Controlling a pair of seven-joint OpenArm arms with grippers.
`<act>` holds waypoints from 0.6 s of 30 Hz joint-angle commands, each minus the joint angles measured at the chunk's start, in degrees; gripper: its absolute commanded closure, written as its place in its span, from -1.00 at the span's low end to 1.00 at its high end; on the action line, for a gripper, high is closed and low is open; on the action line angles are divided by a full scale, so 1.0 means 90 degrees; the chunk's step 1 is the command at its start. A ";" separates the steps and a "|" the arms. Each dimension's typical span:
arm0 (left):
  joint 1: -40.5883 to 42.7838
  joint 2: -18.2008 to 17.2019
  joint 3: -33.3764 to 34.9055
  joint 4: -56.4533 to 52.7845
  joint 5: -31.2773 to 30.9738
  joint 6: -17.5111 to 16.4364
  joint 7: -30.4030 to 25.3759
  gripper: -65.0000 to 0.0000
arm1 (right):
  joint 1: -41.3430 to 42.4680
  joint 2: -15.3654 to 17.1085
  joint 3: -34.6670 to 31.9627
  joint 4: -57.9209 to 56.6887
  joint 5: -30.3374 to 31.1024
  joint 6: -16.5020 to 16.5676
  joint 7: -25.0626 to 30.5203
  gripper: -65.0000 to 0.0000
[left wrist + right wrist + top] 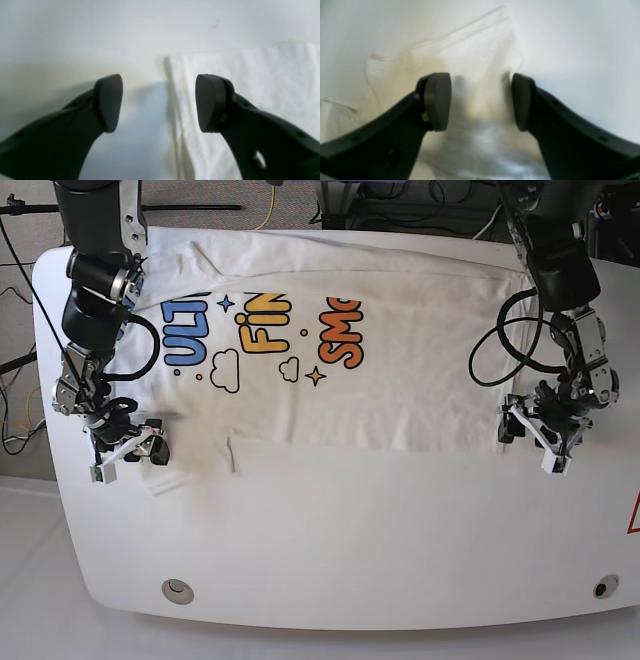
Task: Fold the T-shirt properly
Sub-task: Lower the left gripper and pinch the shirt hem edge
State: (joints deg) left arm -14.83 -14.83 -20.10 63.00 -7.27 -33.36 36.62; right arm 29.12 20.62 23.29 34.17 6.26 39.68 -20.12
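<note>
The T-shirt (330, 340) is lying spread sideways across the far half of the white bench (380, 530), print up, its near long edge already looking doubled over, with lettering and clouds toward the left of the base view. A sleeve is reaching toward the near left corner.

The right hand (128, 452) is hovering at that sleeve end, its black pads (437, 100) standing apart with rumpled cloth between and below them; nothing is clamped. The left hand (545, 430) is sitting at the shirt's right end, by the hem, also spread wide and empty. In the left wrist view one pad is hanging over bare bench and the other over the cloth, so the hem edge (172, 107) is running between them.

The step in hand appears to be taking hold of both ends for the next fold. To do it well, each hand should probably be lowering until the lower pad is slipping under the edge, pinching all layers together rather than just the top one. Both grips should be landing in line with each other, so the fold is coming out straight. Cloth bunching at the sleeve is the likelier trouble.
</note>
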 commanded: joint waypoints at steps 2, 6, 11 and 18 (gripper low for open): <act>-0.0100 -0.0104 -0.0007 0.0135 -0.0079 0.0060 -0.0139 -0.29 | 0.0097 0.0047 -0.0008 0.0050 -0.0043 0.0035 -0.0108 -0.21; -0.0077 -0.0097 -0.0017 0.0206 -0.0022 0.0195 -0.0139 -0.29 | 0.0004 0.0029 0.0018 0.0112 0.0008 0.0035 -0.0089 -0.12; -0.0052 -0.0101 -0.0011 0.0236 -0.0028 0.0224 -0.0200 -0.30 | -0.0028 0.0015 -0.0012 0.0174 0.0015 0.0035 -0.0105 0.11; -0.0063 -0.0095 0.0026 0.0122 -0.0078 0.0182 -0.0236 -0.31 | -0.0054 0.0017 -0.0173 0.0266 0.0078 0.0035 -0.0086 0.85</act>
State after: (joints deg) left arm -14.13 -14.83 -19.90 63.59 -6.92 -31.53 35.94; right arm 27.57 20.18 22.00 35.59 6.90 39.68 -20.01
